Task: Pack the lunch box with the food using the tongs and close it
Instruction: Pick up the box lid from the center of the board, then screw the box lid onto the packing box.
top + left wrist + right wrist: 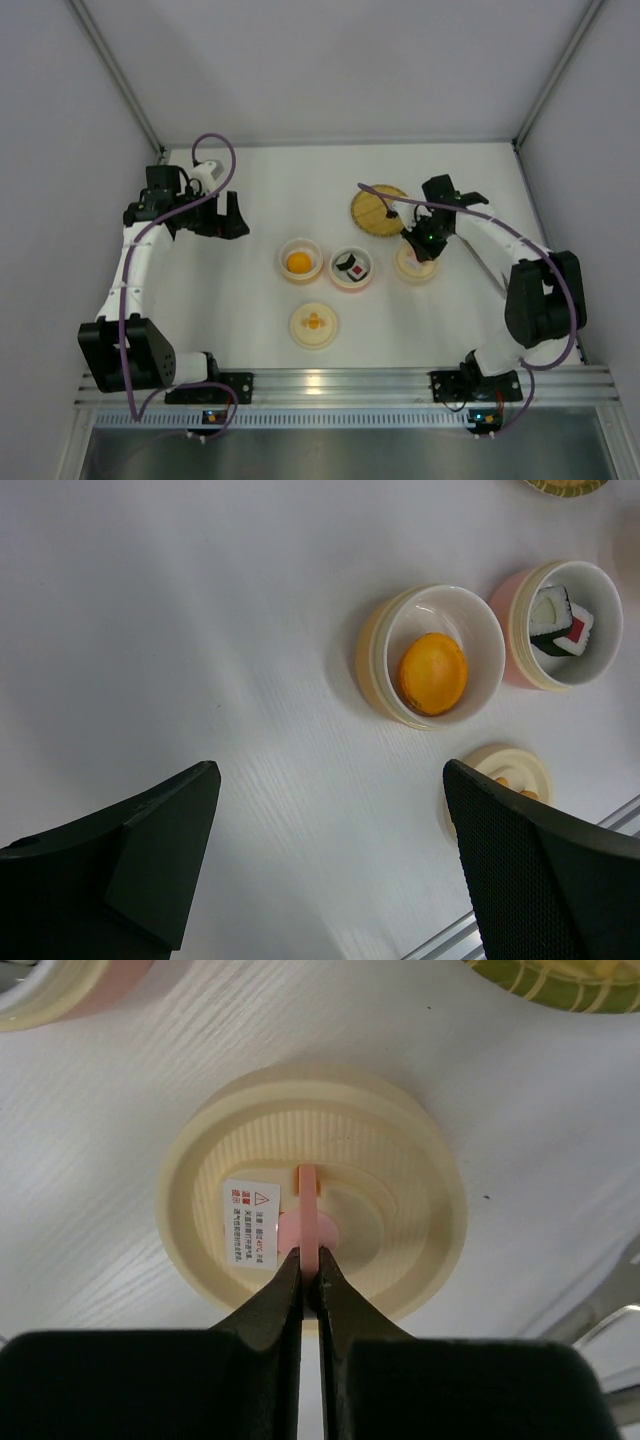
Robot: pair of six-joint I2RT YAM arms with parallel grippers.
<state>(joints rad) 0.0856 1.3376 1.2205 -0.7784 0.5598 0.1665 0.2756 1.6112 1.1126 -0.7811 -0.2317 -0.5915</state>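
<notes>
Pink plastic sits between the fingers of the right gripper (309, 1278): the claw is pinched shut on the thin pink tab (308, 1200) that stands at the centre of a round cream lid (400, 1160), just beside a small warning sticker (250, 1235). In the right wrist view the tab's long axis runs up and down the frame, in line with the slit between the two fingers, so the hold is across its thin faces. I judge that a straight pull away from the table would suit it better than any twist.

In the top view this lid lies right of centre, just below a woven round mat (378, 210). The food lies to the left of it. The sushi pieces (352, 265) are in a pink bowl (352, 283) just beside the lid, and the orange ball (299, 262) is in a cream bowl (285, 248) further left. A second cream lid (314, 325) lies below those two bowls, towards the bottom of the frame.

The left gripper (225, 215) hangs in the upper left of that view, jaws spread wide and holding nothing, well apart from both bowls. The right arm is far the nearer to the lid, and is the only one touching anything.

The tongs cannot be made out with any certainty. A grey metal sliver (615, 1305) at the lower right edge of the right wrist view may be part of them.
</notes>
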